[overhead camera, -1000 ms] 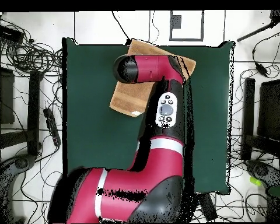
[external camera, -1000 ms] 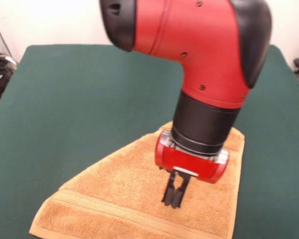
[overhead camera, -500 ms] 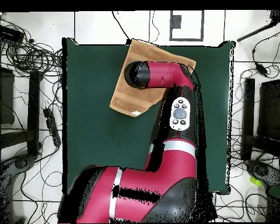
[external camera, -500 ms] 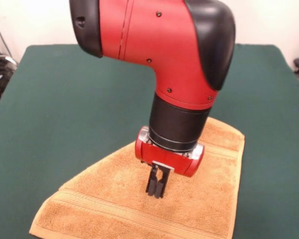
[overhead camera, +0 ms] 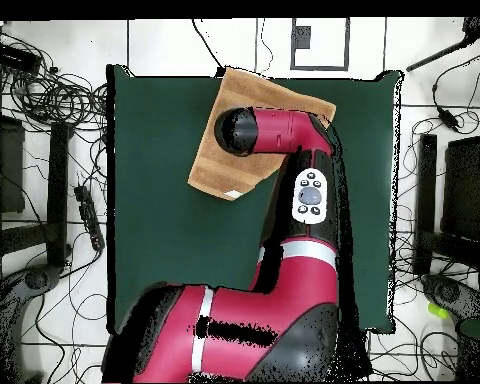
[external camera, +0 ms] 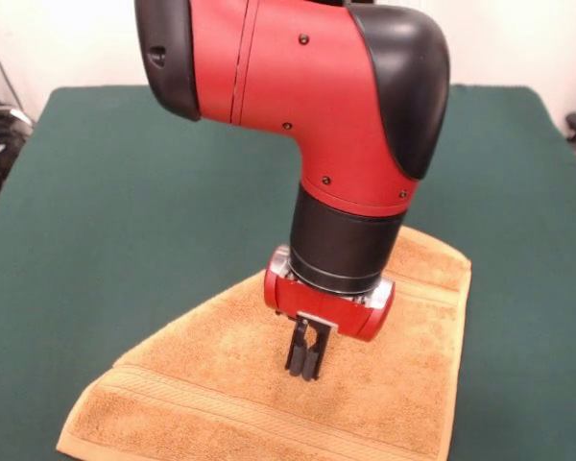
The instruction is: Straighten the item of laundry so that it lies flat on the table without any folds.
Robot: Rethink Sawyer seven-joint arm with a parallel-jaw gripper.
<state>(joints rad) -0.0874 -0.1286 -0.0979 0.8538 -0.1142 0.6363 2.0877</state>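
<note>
The orange-tan hand towel [external camera: 269,384] lies on the green table [external camera: 125,192], at its edge. Above the towel's middle the gripper [external camera: 303,373] points down, fingers drawn narrow together, not touching the terry.

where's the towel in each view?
Front: towel at bottom centre, under the gripper, running off the bottom edge.
Overhead: towel at the table's top edge, partly hidden by the arm.
Shared landmark: the arm's red elbow above the towel.
</note>
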